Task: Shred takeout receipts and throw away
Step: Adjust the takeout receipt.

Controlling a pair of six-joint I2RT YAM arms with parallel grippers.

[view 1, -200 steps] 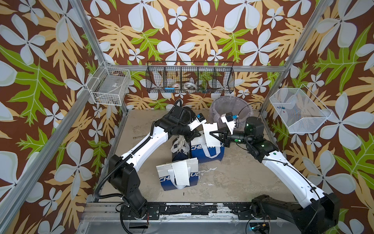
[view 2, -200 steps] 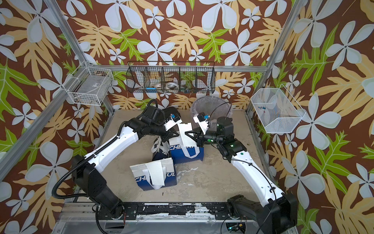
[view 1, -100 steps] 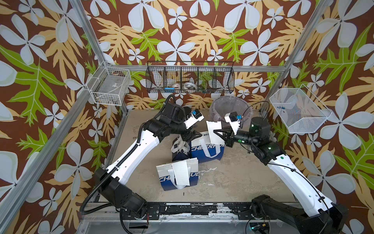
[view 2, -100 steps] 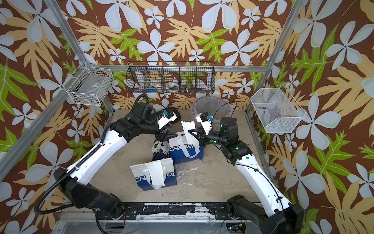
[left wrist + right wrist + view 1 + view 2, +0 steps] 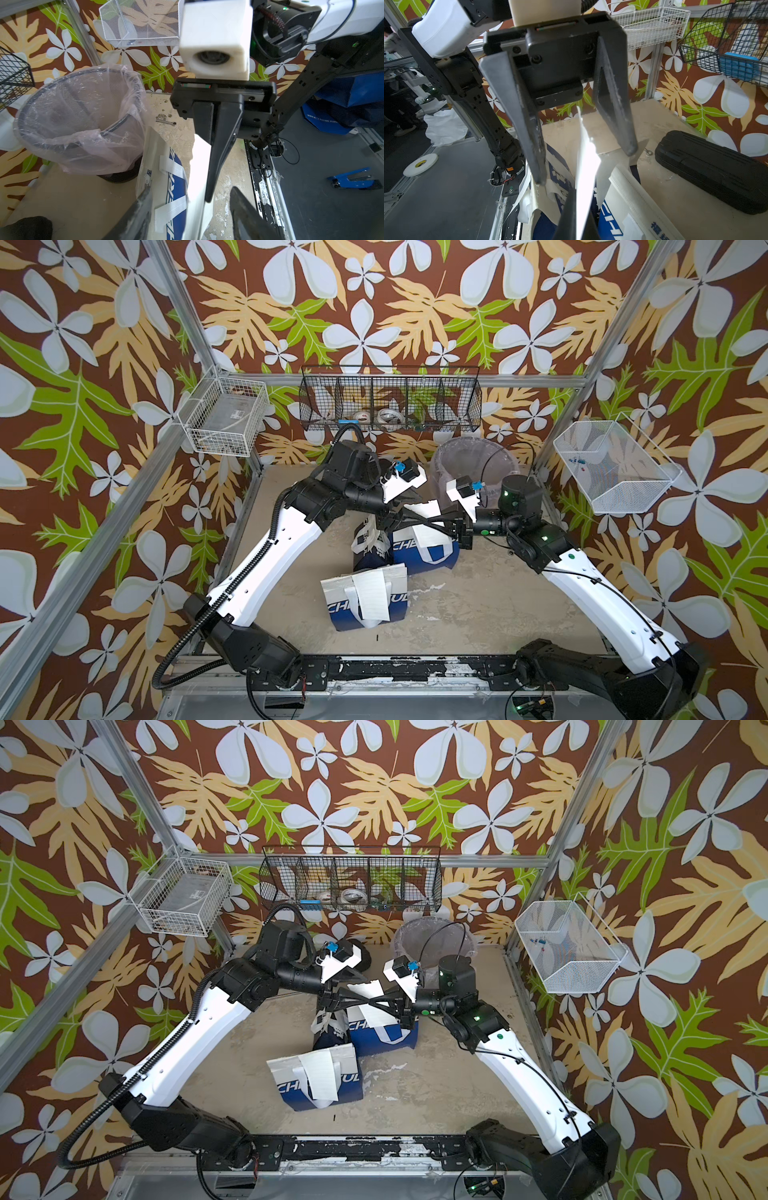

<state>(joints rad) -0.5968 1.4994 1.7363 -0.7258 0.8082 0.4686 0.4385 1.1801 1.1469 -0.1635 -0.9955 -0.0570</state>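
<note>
Above bags [image 5: 405, 558], right tool [image 5: 208, 195] clamps receipt [image 5: 586, 164], print lost to glare

Table [image 5: 478, 605]: beige top, scuffed and stained. Directly on it, mid-table, a flat blue-and-white bag [image 5: 332, 608] lies nearest the front. Behind it sits a squat blue-and-white bag [image 5: 405, 560], touching a crumpled dark blue bag [image 5: 363, 564]. At the back are a black mesh wastebasket with clear plastic liner [image 5: 453, 464] and a black ribbed hard case [image 5: 708, 166]. A small silver metal tool [image 5: 166, 123] and crumbs lie near the wastebasket.
</note>
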